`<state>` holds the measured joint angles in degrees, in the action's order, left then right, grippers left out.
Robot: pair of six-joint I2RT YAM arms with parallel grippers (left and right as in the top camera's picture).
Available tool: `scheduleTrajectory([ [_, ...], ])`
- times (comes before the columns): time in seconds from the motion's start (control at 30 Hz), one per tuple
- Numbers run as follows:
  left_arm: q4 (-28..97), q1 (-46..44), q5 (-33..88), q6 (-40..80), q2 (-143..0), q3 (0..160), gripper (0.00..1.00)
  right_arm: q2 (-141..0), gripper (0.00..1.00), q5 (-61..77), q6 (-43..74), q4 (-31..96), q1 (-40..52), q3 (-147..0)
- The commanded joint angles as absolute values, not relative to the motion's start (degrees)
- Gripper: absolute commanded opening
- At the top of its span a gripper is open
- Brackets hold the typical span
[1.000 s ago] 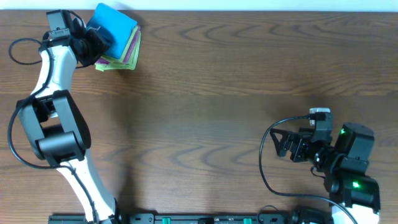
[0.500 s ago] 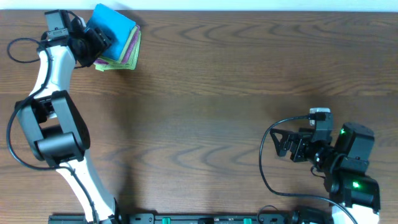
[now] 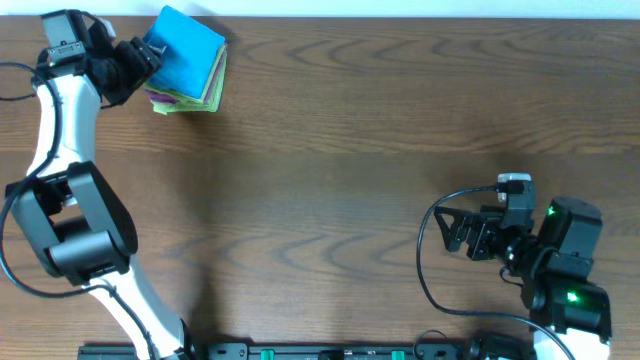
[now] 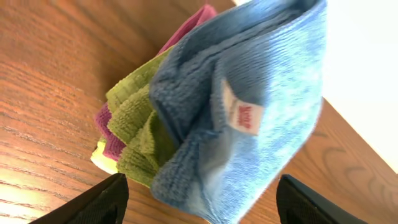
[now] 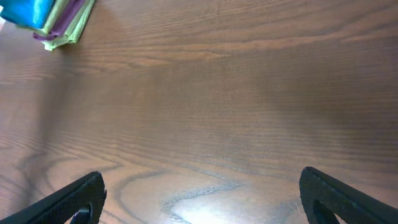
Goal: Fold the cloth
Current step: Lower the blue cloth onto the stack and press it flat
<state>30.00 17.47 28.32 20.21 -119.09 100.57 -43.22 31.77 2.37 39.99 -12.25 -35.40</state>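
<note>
Stack of green cloth (image 4: 134, 118) and purple cloth (image 4: 186, 28) underlies the folded cloth (image 3: 185, 40), upper left, skewed diagonally. Its tag (image 4: 239, 112) faces the left gripper (image 3: 147, 58). That and the right gripper (image 3: 452, 232) both gape, empty.

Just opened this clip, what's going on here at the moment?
The left gripper is at the far left corner of the table, open and facing the blue cloth without gripping it. That cloth lies folded on top of a green cloth and a purple cloth. The right gripper sits open and empty at the near right. The fold looks finished.
</note>
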Motion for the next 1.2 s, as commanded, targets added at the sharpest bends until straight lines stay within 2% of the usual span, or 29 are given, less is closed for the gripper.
scheduleTrajectory([
  [0.0,30.2,17.7,28.4,18.4,-115.5,101.1,0.77,-43.1,0.99,32.8,2.9,40.0,-12.7,-35.1],
  [0.13,29.8,17.6,30.3,18.4,-113.5,101.1,0.65,-43.1,0.99,32.8,2.9,40.0,-12.7,-35.1],
  [0.2,28.9,17.4,32.0,18.5,-112.9,101.1,0.49,-43.1,0.99,32.8,2.9,40.0,-12.7,-35.1],
  [0.23,28.4,17.2,32.9,18.8,-112.8,101.1,0.32,-43.1,0.99,32.8,2.9,40.0,-12.7,-35.1],
  [0.3,27.4,16.6,33.1,20.2,-112.8,101.1,0.13,-43.1,0.99,32.8,3.0,40.0,-12.7,-35.1],
  [0.33,26.9,16.2,33.0,20.4,-112.9,101.1,0.07,-43.1,0.99,32.8,2.9,40.0,-12.7,-35.1],
  [0.73,15.7,9.5,23.7,23.6,-117.6,101.1,0.06,-43.1,0.99,32.8,3.0,40.0,-12.7,-35.1],
  [1.17,7.0,9.0,19.2,26.2,-126.7,101.1,0.06,-43.1,0.99,32.8,2.9,40.0,-12.7,-35.1],
])
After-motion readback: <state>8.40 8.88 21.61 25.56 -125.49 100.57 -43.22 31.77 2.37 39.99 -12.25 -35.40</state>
